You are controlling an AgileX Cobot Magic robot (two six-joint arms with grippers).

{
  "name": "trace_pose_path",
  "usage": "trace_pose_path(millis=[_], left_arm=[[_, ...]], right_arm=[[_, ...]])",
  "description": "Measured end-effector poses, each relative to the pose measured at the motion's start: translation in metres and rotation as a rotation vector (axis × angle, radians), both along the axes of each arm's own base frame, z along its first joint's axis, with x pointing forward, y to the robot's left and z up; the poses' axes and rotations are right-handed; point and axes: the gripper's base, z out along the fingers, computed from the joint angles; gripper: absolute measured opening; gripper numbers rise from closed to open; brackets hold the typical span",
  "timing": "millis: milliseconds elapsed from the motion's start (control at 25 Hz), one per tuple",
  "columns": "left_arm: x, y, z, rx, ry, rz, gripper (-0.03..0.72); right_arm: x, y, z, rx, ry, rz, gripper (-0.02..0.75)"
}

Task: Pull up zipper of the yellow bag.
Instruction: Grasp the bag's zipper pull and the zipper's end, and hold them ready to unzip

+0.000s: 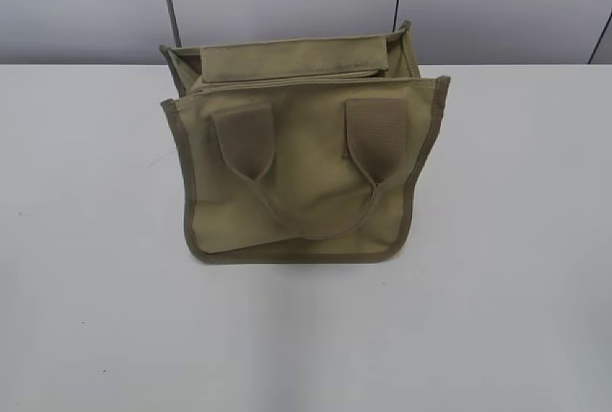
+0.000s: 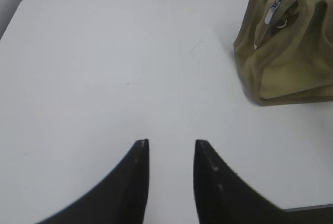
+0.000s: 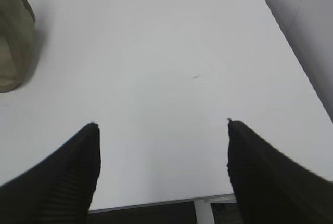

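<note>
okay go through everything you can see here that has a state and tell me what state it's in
Bag: upright on the table, untouched, near handle hanging down its front.
Zipper: silver pull at the bag's left end; how far it is closed, cannot tell.
Left gripper: open, empty, over bare table, apart from the bag.
Right gripper: wide open, empty, over bare table, apart from the bag.

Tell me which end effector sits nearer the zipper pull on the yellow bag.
Left, as far as the wrist views show. The left end effector sees the silver zipper pull on the yellow bag ahead to its right. The right end effector sees only a bag corner.
</note>
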Motion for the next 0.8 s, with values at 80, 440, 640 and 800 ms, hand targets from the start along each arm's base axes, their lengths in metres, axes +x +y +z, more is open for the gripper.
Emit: trace_pose_path(millis=[80, 440, 640, 800], left_arm=[[0.001, 0.000, 0.000, 0.000, 0.007, -0.004, 0.246], [0.051, -0.003, 0.034, -0.105, -0.100, 0.002, 0.473], [0.098, 0.000, 0.050, -0.157, -0.212, 0.054, 0.426], [0.137, -0.003, 0.045, -0.137, -0.199, 0.047, 0.414]], right_arm=[[0.000, 0.001, 0.000, 0.011, 0.000, 0.007, 0.559], [0.000, 0.002, 0.000, 0.020, -0.001, 0.013, 0.559], [0.000, 0.002, 0.000, 0.020, -0.001, 0.013, 0.559], [0.000, 0.002, 0.000, 0.020, -0.001, 0.013, 0.559]])
